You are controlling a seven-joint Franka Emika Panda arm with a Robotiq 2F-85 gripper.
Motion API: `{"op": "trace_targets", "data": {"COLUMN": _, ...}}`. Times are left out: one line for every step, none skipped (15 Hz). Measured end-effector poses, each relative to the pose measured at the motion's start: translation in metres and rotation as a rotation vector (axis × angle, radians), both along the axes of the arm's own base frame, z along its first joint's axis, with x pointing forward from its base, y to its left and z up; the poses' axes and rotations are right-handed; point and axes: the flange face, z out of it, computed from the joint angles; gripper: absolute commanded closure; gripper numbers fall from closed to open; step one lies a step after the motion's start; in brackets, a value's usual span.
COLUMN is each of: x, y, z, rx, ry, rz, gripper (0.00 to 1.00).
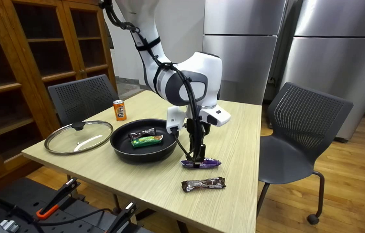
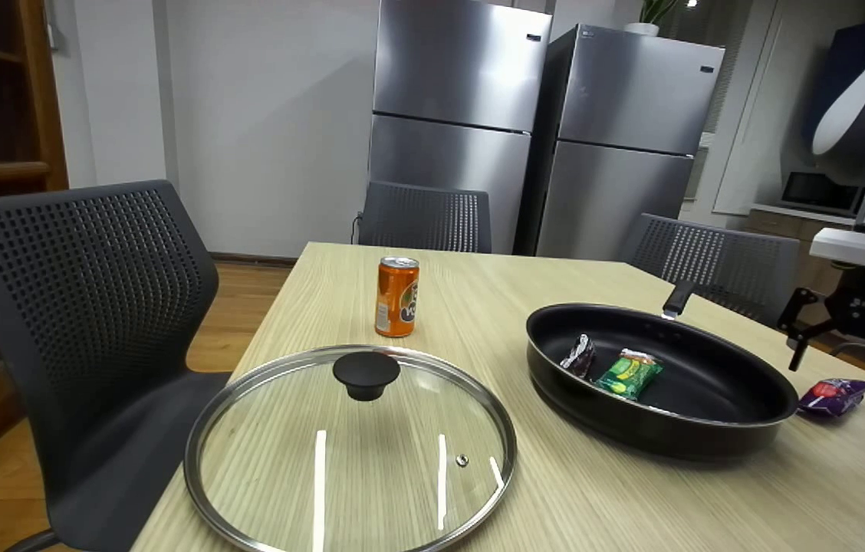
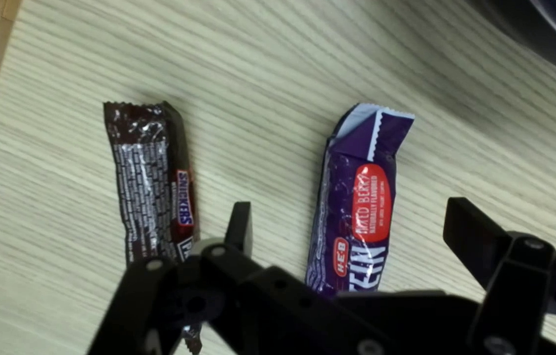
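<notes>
My gripper (image 3: 349,222) is open and empty, with one finger on each side of a purple mixed berry bar (image 3: 371,197) lying on the table. In the wrist view both fingers stand apart from the bar, and its lower end is hidden behind the gripper. In an exterior view the gripper (image 1: 197,161) is right over the purple bar (image 1: 214,163). The gripper (image 2: 850,377) and the bar (image 2: 833,397) also show in an exterior view (image 2: 854,386). A brown Snickers bar (image 3: 147,197) lies beside it, partly behind a finger; it also shows in an exterior view (image 1: 204,183).
A black frying pan (image 1: 143,158) stands beside the gripper, holding a green packet (image 1: 147,141) and a dark wrapped bar (image 1: 142,133). Its handle (image 2: 679,297) sticks out. A glass lid (image 2: 367,376) and an orange can (image 2: 397,297) stand on the table. Chairs (image 1: 299,129) surround it.
</notes>
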Motion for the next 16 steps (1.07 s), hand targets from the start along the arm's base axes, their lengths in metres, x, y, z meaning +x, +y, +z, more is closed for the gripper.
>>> {"op": "trace_targets", "data": {"x": 0.002, "y": -0.001, "z": -0.001, "rx": 0.001, "ry": 0.003, "rz": 0.001, "gripper": 0.00}}
{"op": "trace_targets", "data": {"x": 0.005, "y": -0.001, "z": -0.003, "rx": 0.002, "ry": 0.005, "rz": 0.002, "gripper": 0.00}}
{"op": "trace_targets", "data": {"x": 0.007, "y": -0.003, "z": -0.005, "rx": 0.002, "ry": 0.007, "rz": 0.002, "gripper": 0.00}}
{"op": "trace_targets", "data": {"x": 0.009, "y": -0.004, "z": -0.006, "rx": 0.002, "ry": 0.008, "rz": 0.001, "gripper": 0.00}}
{"op": "trace_targets", "data": {"x": 0.011, "y": -0.006, "z": -0.008, "rx": 0.001, "ry": 0.008, "rz": 0.000, "gripper": 0.00}}
{"op": "trace_targets", "data": {"x": 0.013, "y": -0.007, "z": -0.010, "rx": 0.000, "ry": 0.009, "rz": 0.000, "gripper": 0.00}}
{"op": "trace_targets", "data": {"x": 0.015, "y": -0.008, "z": -0.011, "rx": 0.000, "ry": 0.009, "rz": -0.001, "gripper": 0.00}}
{"op": "trace_targets", "data": {"x": 0.016, "y": -0.009, "z": -0.013, "rx": -0.001, "ry": 0.011, "rz": -0.001, "gripper": 0.00}}
{"op": "trace_targets", "data": {"x": 0.017, "y": -0.010, "z": -0.015, "rx": 0.000, "ry": 0.013, "rz": -0.001, "gripper": 0.25}}
{"op": "trace_targets", "data": {"x": 0.018, "y": -0.011, "z": -0.016, "rx": 0.000, "ry": 0.016, "rz": -0.001, "gripper": 0.26}}
{"op": "trace_targets", "data": {"x": 0.019, "y": -0.011, "z": -0.018, "rx": 0.001, "ry": 0.018, "rz": -0.001, "gripper": 0.35}}
{"op": "trace_targets", "data": {"x": 0.020, "y": -0.012, "z": -0.019, "rx": 0.002, "ry": 0.021, "rz": -0.001, "gripper": 0.42}}
{"op": "trace_targets", "data": {"x": 0.021, "y": -0.012, "z": -0.021, "rx": 0.003, "ry": 0.023, "rz": 0.000, "gripper": 0.51}}
{"op": "trace_targets", "data": {"x": 0.021, "y": -0.013, "z": -0.021, "rx": 0.003, "ry": 0.024, "rz": 0.000, "gripper": 0.58}}
{"op": "trace_targets", "data": {"x": 0.022, "y": -0.013, "z": -0.022, "rx": 0.003, "ry": 0.025, "rz": 0.000, "gripper": 0.67}}
{"op": "trace_targets", "data": {"x": 0.023, "y": -0.013, "z": -0.023, "rx": 0.003, "ry": 0.026, "rz": 0.001, "gripper": 0.74}}
